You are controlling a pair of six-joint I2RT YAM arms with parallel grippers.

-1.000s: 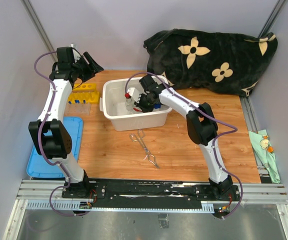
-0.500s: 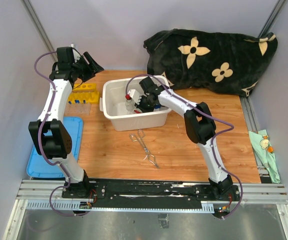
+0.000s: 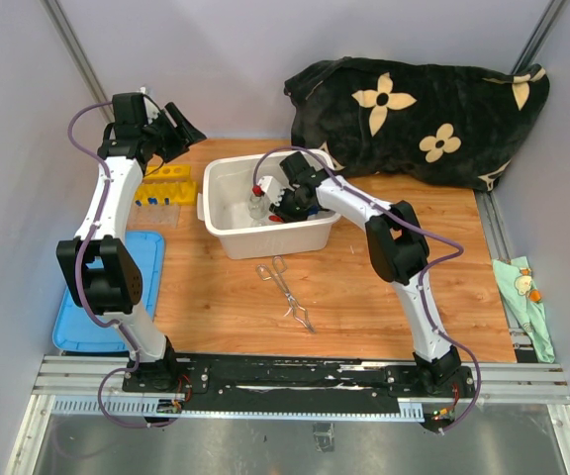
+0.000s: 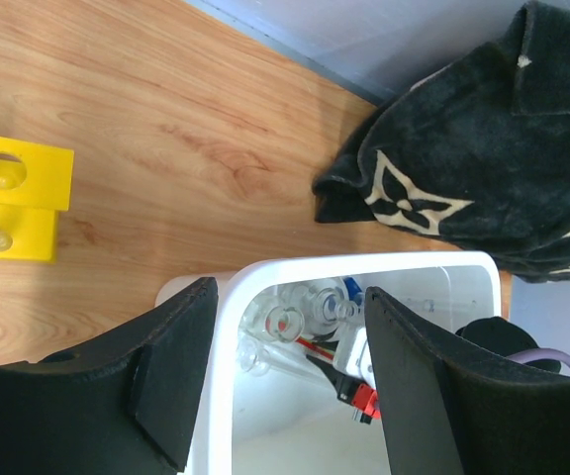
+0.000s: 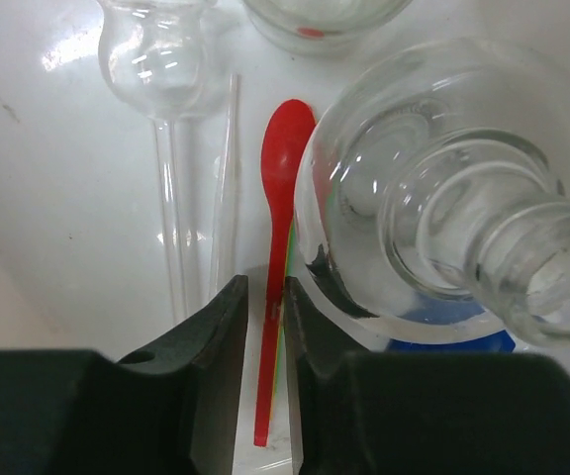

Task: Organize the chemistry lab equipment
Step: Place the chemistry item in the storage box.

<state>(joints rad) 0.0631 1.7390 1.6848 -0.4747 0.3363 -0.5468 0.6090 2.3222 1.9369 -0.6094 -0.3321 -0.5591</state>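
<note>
My right gripper [image 3: 279, 204] [image 5: 265, 289] reaches down into the white bin [image 3: 265, 237]. Its jaws are closed to a narrow gap around the thin red-orange tool [image 5: 283, 168], which lies on the bin floor. A clear flask [image 5: 443, 198] on a blue base [image 5: 453, 342] lies right beside it, with a glass bulb tube [image 5: 161, 49] to the left and a beaker [image 5: 325, 15] above. My left gripper [image 3: 181, 129] [image 4: 290, 294] is open and empty, high over the bin's left rim [image 4: 364, 265]. Metal tweezers [image 3: 287, 287] lie on the table in front of the bin. The yellow rack [image 3: 166, 183] stands left of the bin.
The black flowered blanket [image 3: 414, 109] is heaped at the back right. A blue lid [image 3: 77, 317] lies at the left table edge. Blue-capped tubes [image 3: 156, 204] lie in front of the rack. A green cloth [image 3: 525, 297] lies off the right edge.
My right gripper has moved slightly down inside the bin. The left arm has not moved.
</note>
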